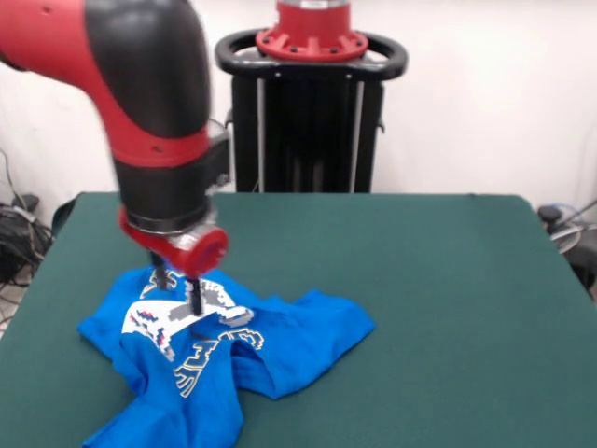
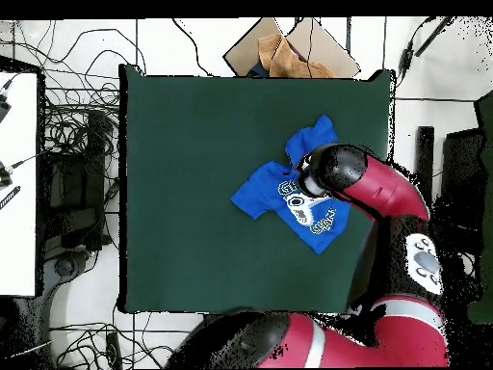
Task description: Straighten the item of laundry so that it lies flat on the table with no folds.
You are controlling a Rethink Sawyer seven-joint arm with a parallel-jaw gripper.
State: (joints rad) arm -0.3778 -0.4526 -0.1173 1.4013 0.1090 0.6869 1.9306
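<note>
One crumpled garment is all there is to work on: the blue T-shirt (image 1: pixel 233 350) lies bunched toward one side of the green worktop (image 1: pixel 420 280), print up, with its white lettering buckled across a ridge and one sleeve flung out to the side. The hand (image 1: pixel 193 301) is above the white print, thin dark fingers (image 1: pixel 197 297) wide open and clear of the cloth, with no fold between them. From overhead the arm's wrist covers that spot entirely, with blue fabric spilling out on several sides. The placement makes sense, I'd say: the print sits where the folds gather, so a pinch there could lift and spread the worst of the creasing. Plenty of bare felt all around gives room to drag the shirt flat.
</note>
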